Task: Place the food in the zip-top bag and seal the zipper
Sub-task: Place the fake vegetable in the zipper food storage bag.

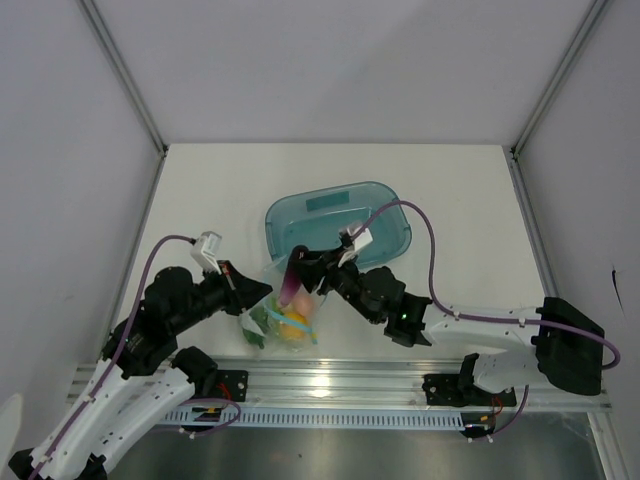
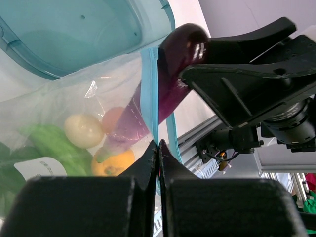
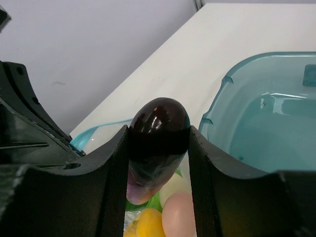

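Observation:
My right gripper (image 3: 159, 148) is shut on the purple eggplant (image 3: 158, 133) and holds it upright, its lower end down in the mouth of the clear zip-top bag (image 2: 74, 103). My left gripper (image 2: 159, 148) is shut on the bag's teal zipper strip (image 2: 149, 89) and holds the mouth up. Inside the bag lie the cream egg (image 2: 84, 130), the pink ball (image 3: 178, 215), the orange-yellow ball (image 2: 113, 165) and green pieces (image 2: 49, 145). From above, the bag (image 1: 285, 318) sits between both grippers, with the eggplant (image 1: 292, 280) sticking out of it.
The translucent teal tray (image 1: 338, 222) stands just behind the bag, close to my right gripper. The aluminium rail (image 1: 330, 382) runs along the near table edge. White walls enclose the table on three sides.

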